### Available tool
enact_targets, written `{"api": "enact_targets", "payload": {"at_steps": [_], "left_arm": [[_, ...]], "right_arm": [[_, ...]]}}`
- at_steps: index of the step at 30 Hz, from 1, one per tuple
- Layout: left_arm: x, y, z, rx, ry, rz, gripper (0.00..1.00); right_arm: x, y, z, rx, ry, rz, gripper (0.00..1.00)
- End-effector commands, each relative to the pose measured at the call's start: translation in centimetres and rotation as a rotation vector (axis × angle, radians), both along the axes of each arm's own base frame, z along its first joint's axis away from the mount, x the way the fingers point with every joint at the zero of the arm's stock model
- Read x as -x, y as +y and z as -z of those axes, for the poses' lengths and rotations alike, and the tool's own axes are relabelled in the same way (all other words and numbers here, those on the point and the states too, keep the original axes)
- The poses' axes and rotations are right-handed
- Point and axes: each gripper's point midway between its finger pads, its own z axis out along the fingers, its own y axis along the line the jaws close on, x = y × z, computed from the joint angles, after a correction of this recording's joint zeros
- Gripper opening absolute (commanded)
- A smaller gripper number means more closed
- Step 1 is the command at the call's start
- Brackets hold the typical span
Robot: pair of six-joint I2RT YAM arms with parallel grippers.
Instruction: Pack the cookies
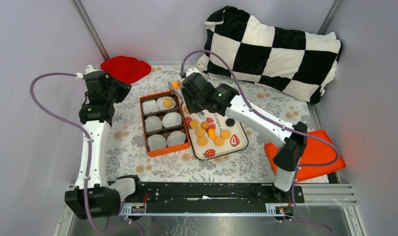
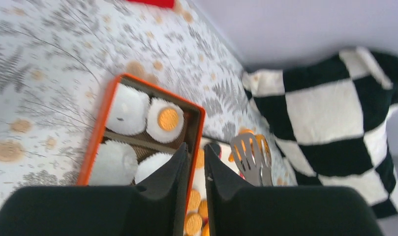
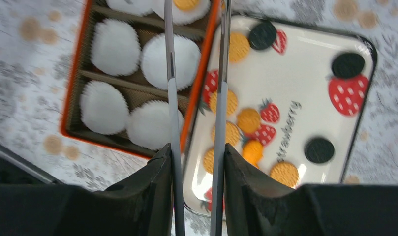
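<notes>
Right gripper (image 3: 197, 150): your jaws are clamped on the two metal arms of the tongs (image 3: 173, 123), one arm against each finger.
Tongs: they reach out past the far end of the orange box (image 3: 200, 73). The left wrist view shows their slotted head. Something orange sits at the tips in the top view, but you cannot tell whether it is a cookie.
Left gripper (image 2: 198, 145): your jaws stand a narrow gap apart with nothing between them. They hang above the surface (image 1: 133, 162) on the box's left side and point across it.
Cookies (image 1: 201, 132): most lie loose on the tray (image 3: 305, 83), golden ones bunched toward the side next to the box, with three black ones spread along the tray's other side.
Packed cookie (image 1: 168, 103): one golden disc sits in the far right cup of the box.
Orange box: it sits around the middle of the surface and holds six white paper cups (image 1: 152, 123) in three rows of two. Five of the cups have nothing in them.
Tray: white with strawberry prints, right up against the box's right side.
Red cloth (image 1: 125, 69): at the far left corner of the surface.
Chequered pillow (image 1: 273, 46): at the far right corner.
Flat orange piece (image 1: 315, 152): at the right edge, partly under your right arm.
</notes>
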Motion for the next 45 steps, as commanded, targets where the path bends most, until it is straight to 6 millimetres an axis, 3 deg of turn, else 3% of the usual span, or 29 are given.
{"api": "enact_targets", "payload": {"at_steps": [1, 5, 8, 16, 19, 21, 23, 27, 32, 34, 38, 40, 45], "left_arm": [[1.2, 4.1, -1.9, 0.025, -0.017, -0.157, 0.22], [2.4, 5.7, -3.7, -0.024, -0.061, -0.217, 0.23], [3.1, 6.1, -4.0, -0.066, -0.063, -0.227, 0.24], [3.3, 5.9, -2.8, -0.087, -0.040, -0.197, 0.24], [3.1, 5.5, -2.6, -0.080, -0.037, -0.172, 0.24], [3.1, 5.5, -2.7, -0.084, -0.039, -0.168, 0.24], [3.1, 5.4, -2.9, -0.091, -0.046, -0.163, 0.25], [3.0, 5.3, -3.1, -0.100, -0.055, -0.145, 0.25], [2.9, 4.7, -3.0, -0.095, -0.068, -0.115, 0.27], [2.8, 4.4, -2.9, -0.089, -0.071, -0.096, 0.27], [2.7, 4.2, -2.9, -0.085, -0.077, -0.080, 0.27], [2.8, 4.1, -3.2, -0.084, -0.084, -0.077, 0.27], [2.7, 3.5, -2.9, -0.063, -0.091, -0.053, 0.27]], "right_arm": [[-0.6, 5.4, -1.1, -0.076, -0.010, -0.130, 0.00], [-1.3, 9.9, -0.1, -0.092, 0.010, -0.216, 0.00], [-1.9, 12.0, 1.5, -0.079, 0.026, -0.243, 0.00], [-2.5, 14.2, 5.4, -0.078, 0.064, -0.274, 0.00], [-2.6, 14.5, 6.3, -0.077, 0.068, -0.271, 0.06], [-2.7, 14.6, 6.4, -0.086, 0.060, -0.270, 0.18], [-2.9, 14.7, 6.2, -0.098, 0.045, -0.265, 0.35], [-3.1, 14.8, 5.8, -0.107, 0.030, -0.266, 0.46], [-3.4, 14.4, 5.6, -0.093, 0.011, -0.252, 0.46], [-3.5, 14.4, 5.2, -0.102, 0.001, -0.250, 0.51], [-3.3, 13.8, 3.2, -0.125, -0.023, -0.238, 0.43], [-2.8, 12.7, 1.4, -0.135, -0.048, -0.226, 0.42], [-1.5, 7.7, -2.0, -0.131, -0.134, -0.167, 0.38]]}}
